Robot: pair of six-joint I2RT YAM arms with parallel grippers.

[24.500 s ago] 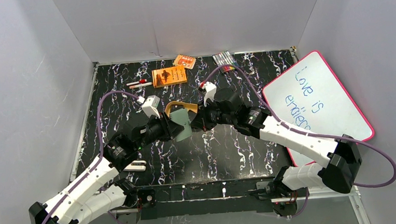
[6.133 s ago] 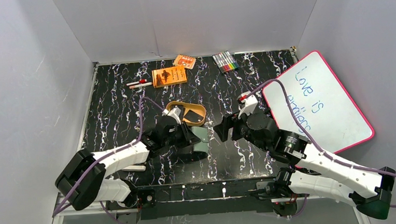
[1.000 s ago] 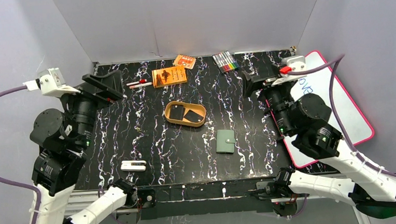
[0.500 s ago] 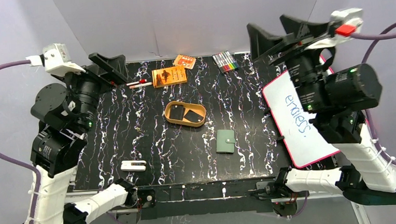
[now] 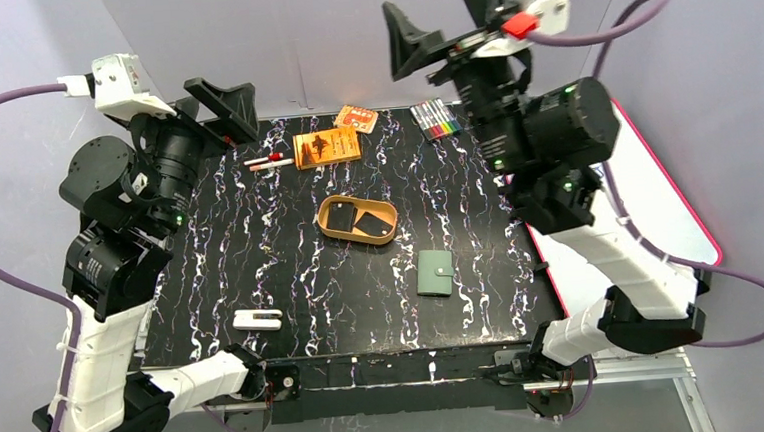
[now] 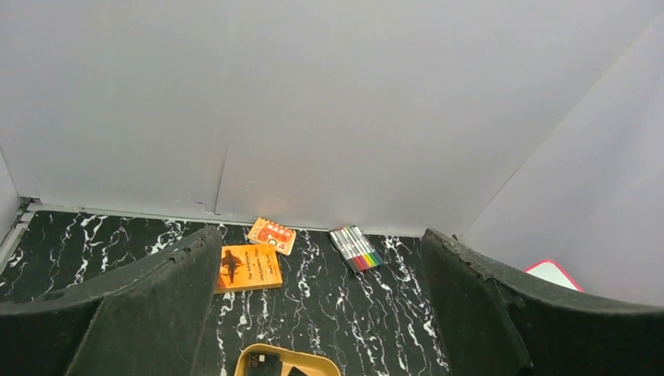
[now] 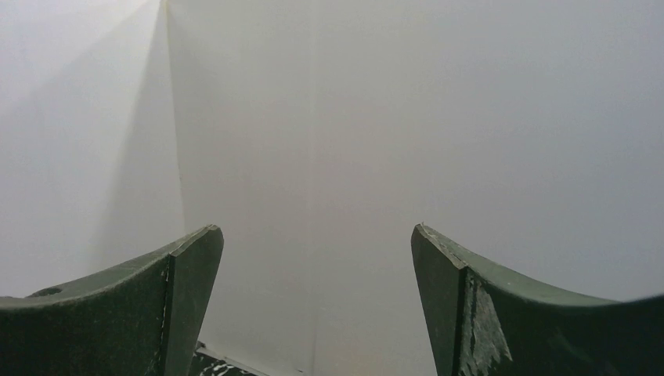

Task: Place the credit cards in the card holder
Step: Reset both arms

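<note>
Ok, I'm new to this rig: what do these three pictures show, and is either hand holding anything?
It's a robot: a left arm and a right arm bolted at a table's near edge. One picture looks down from above; the other two come from wrist cameras, so the dark prongs are each hand's own fingers. The left hand and right hand are raised, open and empty. On the table: two black credit cards in a tan tray, a closed green card holder nearby, an orange booklet, markers, a whiteboard.
</note>
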